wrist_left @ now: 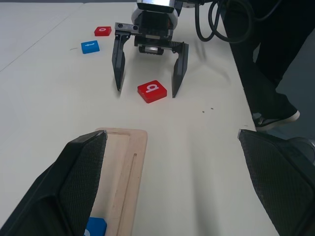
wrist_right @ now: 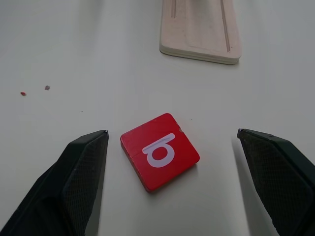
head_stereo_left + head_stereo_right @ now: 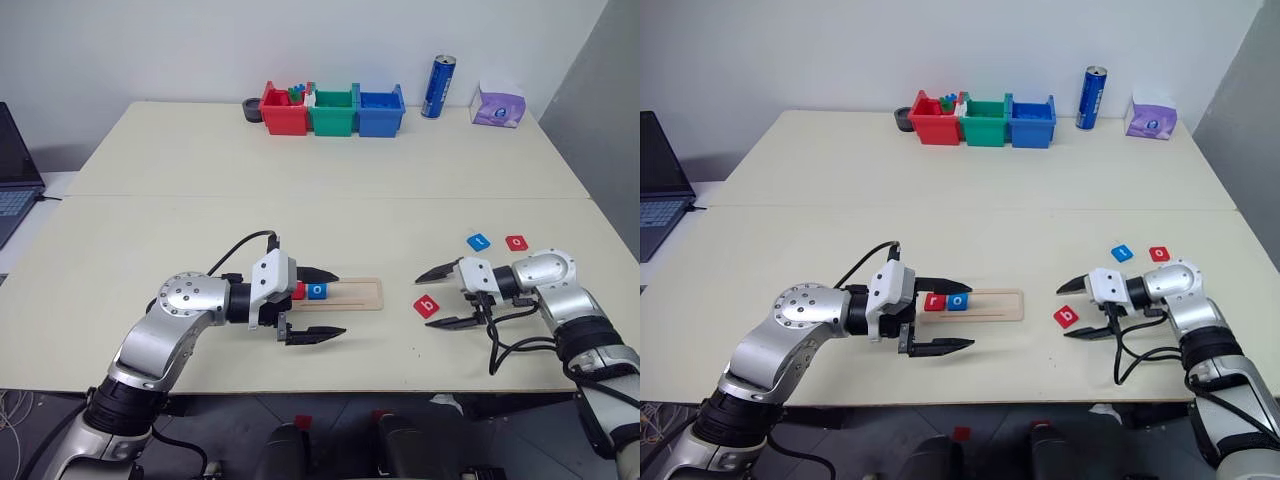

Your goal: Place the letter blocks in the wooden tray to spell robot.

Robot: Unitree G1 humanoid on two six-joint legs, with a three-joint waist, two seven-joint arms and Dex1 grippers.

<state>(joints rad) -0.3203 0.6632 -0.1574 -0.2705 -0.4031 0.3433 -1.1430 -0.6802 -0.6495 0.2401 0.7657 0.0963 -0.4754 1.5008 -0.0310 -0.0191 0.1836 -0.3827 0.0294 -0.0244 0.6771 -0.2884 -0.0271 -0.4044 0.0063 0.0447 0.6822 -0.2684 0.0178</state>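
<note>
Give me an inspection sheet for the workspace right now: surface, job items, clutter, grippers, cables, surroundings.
Surface: pale table, a seam across it, a few tiny specks.
Job's things: wooden tray holds the red r block and blue o block side by side at its left end. Red b block lies flat on the table right of the tray. Blue t block and red o block lie flat further back.
Clutter: red bin, green bin, blue bin, blue can, tissue pack.
Grippers: left gripper open, by the tray's left end. Right gripper open, straddling the b block without touching.
Cables: black cable on the left arm; black cable loop at the right wrist.
Surroundings: laptop at left, white wall.
</note>
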